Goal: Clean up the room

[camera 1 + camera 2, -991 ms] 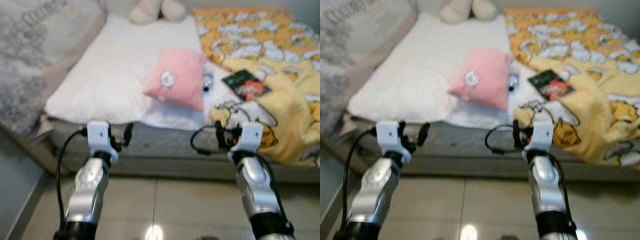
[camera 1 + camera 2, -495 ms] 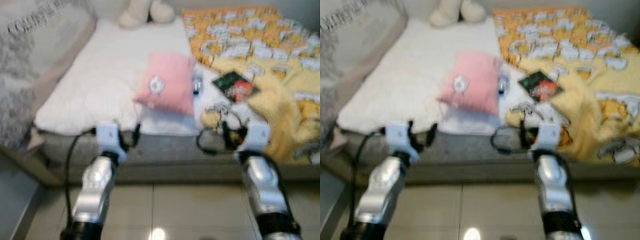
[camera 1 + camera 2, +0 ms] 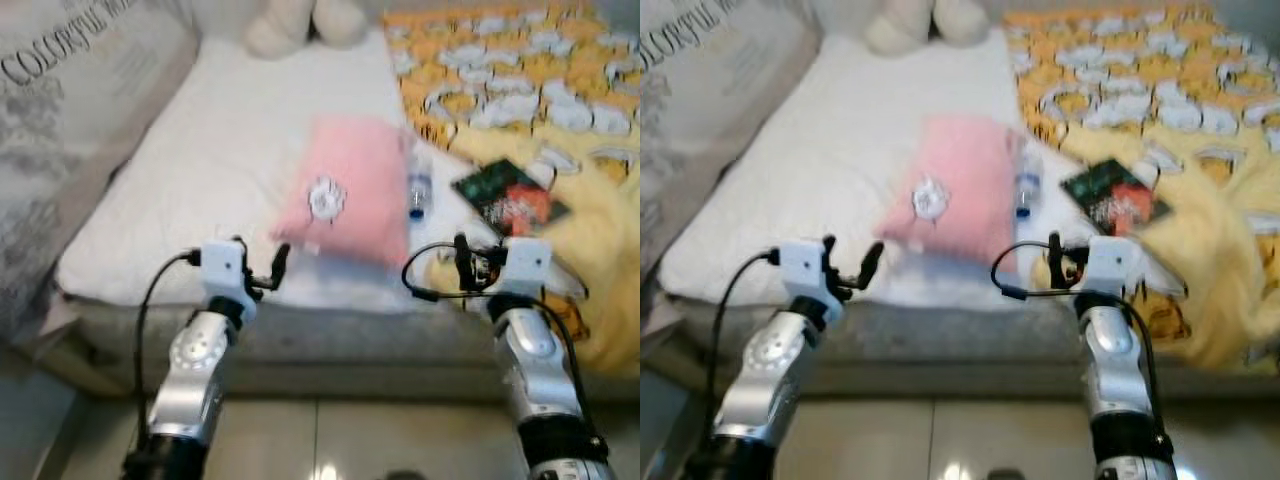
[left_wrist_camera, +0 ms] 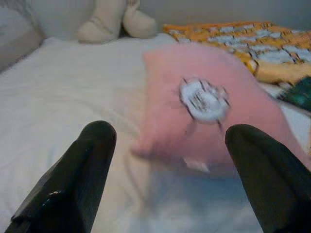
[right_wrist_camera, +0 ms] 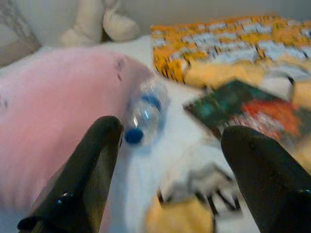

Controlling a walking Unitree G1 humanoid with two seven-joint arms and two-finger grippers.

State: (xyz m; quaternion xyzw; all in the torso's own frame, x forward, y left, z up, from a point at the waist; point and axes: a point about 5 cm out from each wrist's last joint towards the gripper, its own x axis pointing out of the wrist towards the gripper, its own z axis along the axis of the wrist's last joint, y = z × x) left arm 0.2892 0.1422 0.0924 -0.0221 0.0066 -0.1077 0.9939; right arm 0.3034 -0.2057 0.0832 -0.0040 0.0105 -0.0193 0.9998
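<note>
Risk: right gripper [image 5: 165,174], fingers spread wide and empty, nears clear plastic water bottle with blue cap [image 5: 145,112] at pink cushion's [image 3: 350,195] 3 o'clock edge; likely rolls away if nudged. Left gripper [image 4: 165,179] likewise spread, facing cushion. Views blurred; contact unclear.

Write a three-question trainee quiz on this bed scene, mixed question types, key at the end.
1. True or false: the water bottle lies beside the pink pillow.
2. What lies on the yellow blanket by the bottle? A) a dark green and red packet B) a mug
3. Are the left gripper and the right gripper open or shut?

Key: 1 true; 2 A, the packet; 3 both open, holding nothing.
</note>
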